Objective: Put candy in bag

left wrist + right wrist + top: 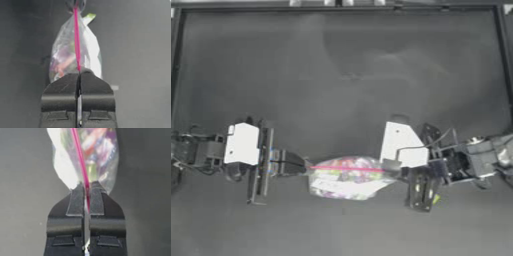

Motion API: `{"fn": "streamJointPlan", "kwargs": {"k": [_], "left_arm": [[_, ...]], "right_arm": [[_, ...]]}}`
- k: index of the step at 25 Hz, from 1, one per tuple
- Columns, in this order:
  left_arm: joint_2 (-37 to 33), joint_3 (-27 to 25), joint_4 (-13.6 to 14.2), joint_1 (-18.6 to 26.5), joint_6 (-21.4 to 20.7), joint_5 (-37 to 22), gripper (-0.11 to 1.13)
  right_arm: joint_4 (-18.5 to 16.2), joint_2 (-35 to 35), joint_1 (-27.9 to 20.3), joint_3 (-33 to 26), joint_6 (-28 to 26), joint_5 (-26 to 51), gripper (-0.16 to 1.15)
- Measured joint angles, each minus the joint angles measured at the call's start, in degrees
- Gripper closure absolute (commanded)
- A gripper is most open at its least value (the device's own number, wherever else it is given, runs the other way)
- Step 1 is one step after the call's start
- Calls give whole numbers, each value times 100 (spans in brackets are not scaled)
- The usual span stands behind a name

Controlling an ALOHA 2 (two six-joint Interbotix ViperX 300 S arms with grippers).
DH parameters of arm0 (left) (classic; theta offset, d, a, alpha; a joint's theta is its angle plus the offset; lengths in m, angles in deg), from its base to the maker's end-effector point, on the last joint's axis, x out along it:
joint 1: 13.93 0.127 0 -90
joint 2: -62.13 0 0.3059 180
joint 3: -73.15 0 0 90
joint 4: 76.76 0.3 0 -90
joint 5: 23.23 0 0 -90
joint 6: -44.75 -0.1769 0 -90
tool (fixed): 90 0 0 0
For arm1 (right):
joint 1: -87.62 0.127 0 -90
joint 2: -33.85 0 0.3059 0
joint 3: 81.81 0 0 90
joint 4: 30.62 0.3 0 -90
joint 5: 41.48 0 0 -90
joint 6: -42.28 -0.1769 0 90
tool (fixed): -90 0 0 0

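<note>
The clear bag [346,180] hangs between both grippers above the table, with colourful candies showing through it. Its pink seal strip [348,169] runs straight from one gripper to the other. My left gripper [306,168] is shut on the strip's left end [79,72]. My right gripper [393,170] is shut on the right end [86,186]. In the left wrist view the bag [71,53] sags below the strip, and a small yellow-green candy [89,17] shows past its far end. In the top view a yellow-green speck [436,199] lies by the right arm.
The dark table [338,75] stretches behind the arms, bordered by a raised frame [338,7] at the back. The left arm's wrist block [241,144] and the right arm's wrist block [401,145] flank the bag.
</note>
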Motion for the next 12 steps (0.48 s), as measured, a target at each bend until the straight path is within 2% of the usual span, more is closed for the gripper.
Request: {"fn": "streamJointPlan", "kwargs": {"k": [12], "left_arm": [[0, -9, -9, 0, 0, 0, 97]], "right_arm": [[0, -404, 114, 475, -422, 0, 93]]}}
